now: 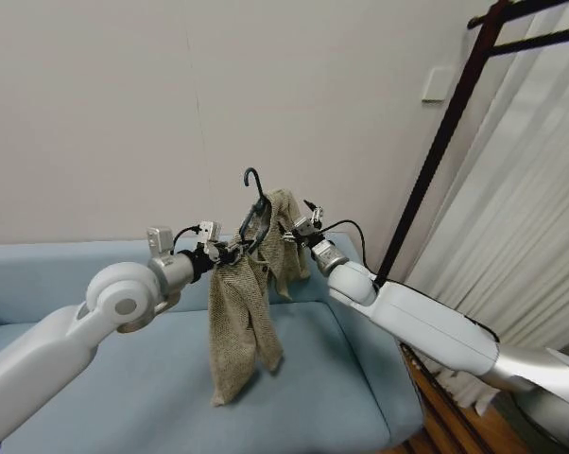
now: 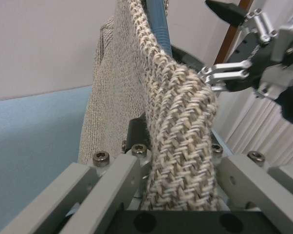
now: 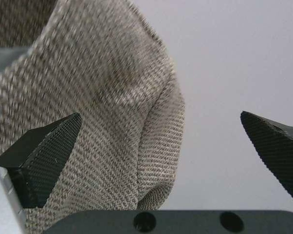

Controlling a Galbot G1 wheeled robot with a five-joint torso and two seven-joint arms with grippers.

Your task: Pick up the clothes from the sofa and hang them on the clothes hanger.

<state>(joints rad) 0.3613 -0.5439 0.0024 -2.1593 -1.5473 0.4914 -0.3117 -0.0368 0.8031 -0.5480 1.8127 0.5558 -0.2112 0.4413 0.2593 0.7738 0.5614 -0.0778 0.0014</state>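
The left claw (image 1: 230, 253) is clenched on a beige knitted garment (image 1: 242, 322) draped over a dark hooked hanger (image 1: 256, 203). The right claw (image 1: 301, 219) gapes, released, beside it.

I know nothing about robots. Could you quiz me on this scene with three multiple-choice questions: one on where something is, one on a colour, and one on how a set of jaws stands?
1. Where is the knit garment?
A. Flat on the sofa seat.
B. Draped on a hanger held up above the sofa.
C. Tucked under the sofa cushions.

2. What colour is the sofa?
A. Light blue.
B. Red.
C. Black.

3. How do the jaws of the right gripper stand?
A. Shut on the hook.
B. Shut on a sleeve.
C. Wide apart.

Answers:
1 B: it hangs in mid-air from the hanger at the left gripper.
2 A: seat and backrest are pale blue.
3 C: the right wrist view shows a clear gap between them, with cloth beside one.
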